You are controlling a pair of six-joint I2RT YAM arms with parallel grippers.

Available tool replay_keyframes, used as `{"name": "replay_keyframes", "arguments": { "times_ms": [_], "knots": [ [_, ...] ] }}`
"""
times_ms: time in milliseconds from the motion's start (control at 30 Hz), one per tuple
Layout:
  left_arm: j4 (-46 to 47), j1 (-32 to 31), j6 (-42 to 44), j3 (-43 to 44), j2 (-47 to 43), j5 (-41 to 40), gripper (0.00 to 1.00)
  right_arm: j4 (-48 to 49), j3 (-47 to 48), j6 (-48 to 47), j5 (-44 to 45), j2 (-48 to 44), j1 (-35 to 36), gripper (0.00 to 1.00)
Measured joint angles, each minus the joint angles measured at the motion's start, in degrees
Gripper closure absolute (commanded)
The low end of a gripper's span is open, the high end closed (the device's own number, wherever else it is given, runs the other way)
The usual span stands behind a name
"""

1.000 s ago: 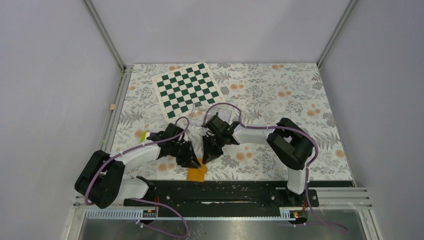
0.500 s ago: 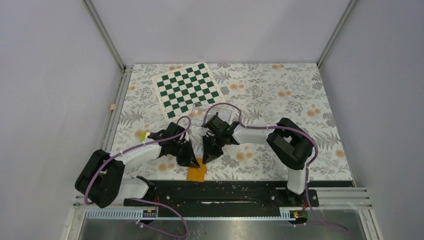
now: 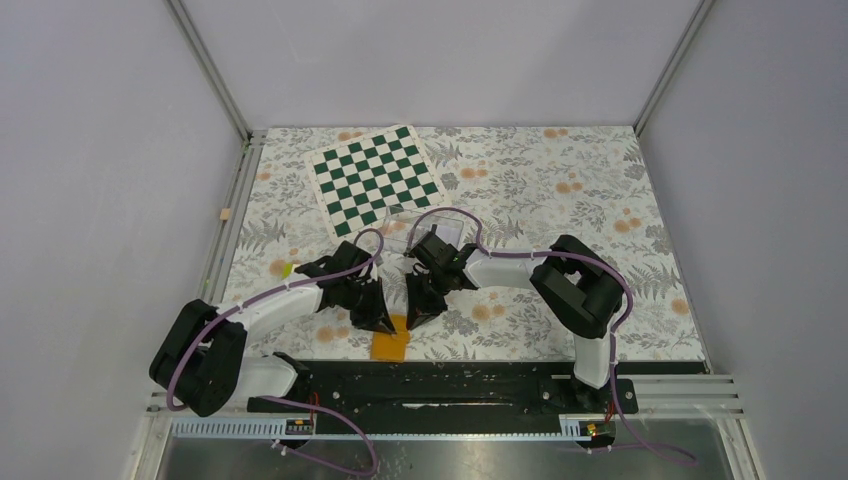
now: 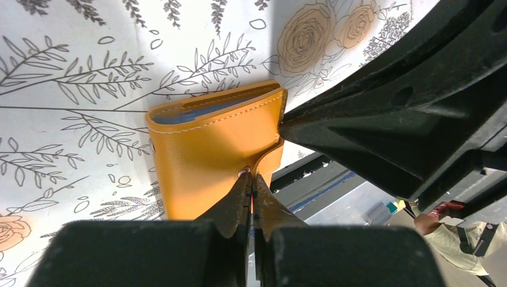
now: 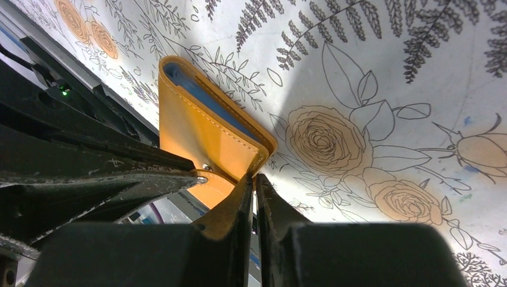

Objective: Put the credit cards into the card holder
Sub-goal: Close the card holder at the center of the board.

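Note:
The orange card holder (image 3: 391, 343) lies folded near the table's front edge, and its light blue inside shows along the open side (image 4: 206, 110). My left gripper (image 4: 251, 175) is shut on the holder's snap strap (image 4: 270, 160) at the corner. From the other side, my right gripper (image 5: 253, 177) has its jaws all but closed on the holder's stitched corner (image 5: 263, 156). In the top view both grippers, left (image 3: 384, 322) and right (image 3: 418, 318), point down at the holder's far edge. No credit cards show in any view.
A green and white chessboard (image 3: 375, 178) lies at the back left. A clear plastic box (image 3: 405, 222) sits behind the right wrist, partly hidden. A small yellow-green item (image 3: 287, 269) lies by the left arm. The black base rail (image 3: 450, 385) runs just in front of the holder.
My left gripper's jaws have closed onto the holder's strap. The holder has shifted slightly away from the front edge. The right gripper has stayed where it was.

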Motion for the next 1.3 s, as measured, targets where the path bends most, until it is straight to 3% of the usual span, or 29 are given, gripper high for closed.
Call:
{"name": "replay_keyframes", "arguments": {
  "times_ms": [867,1300],
  "knots": [
    [-1.42,-0.92,1.97,0.52,1.14,-3.82,1.00,3.72,-1.60,-0.11,-0.55,-2.19,0.00,0.89],
    [-1.36,-0.98,1.97,0.55,1.14,-3.96,1.00,-1.29,6.97,-2.34,1.73,3.76,1.90,1.00]
  ]
}}
